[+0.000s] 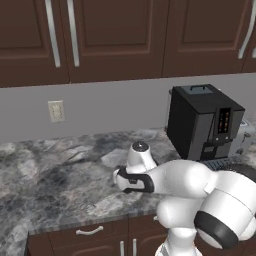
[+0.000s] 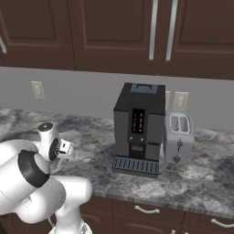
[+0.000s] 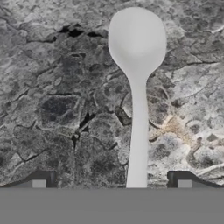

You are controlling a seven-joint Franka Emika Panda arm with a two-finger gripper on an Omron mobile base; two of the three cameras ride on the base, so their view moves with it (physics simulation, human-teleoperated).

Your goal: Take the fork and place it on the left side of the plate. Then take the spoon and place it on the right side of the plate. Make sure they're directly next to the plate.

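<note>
Grey marble counter (image 3: 57,113) lies under our wide-open gripper (image 3: 111,183), straddling the stiff, light, slippery spoon (image 3: 138,87); we'd pinch mid-handle

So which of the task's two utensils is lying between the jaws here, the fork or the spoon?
The spoon: pale grey with a round bowl, no tines. It lies flat on the marbled counter, its handle running down between the open fingertips.

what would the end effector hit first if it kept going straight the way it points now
Probably the spoon: the open end effector has its handle running up between its fingertips, lying on the marble counter. How far off it is stays unclear.
</note>
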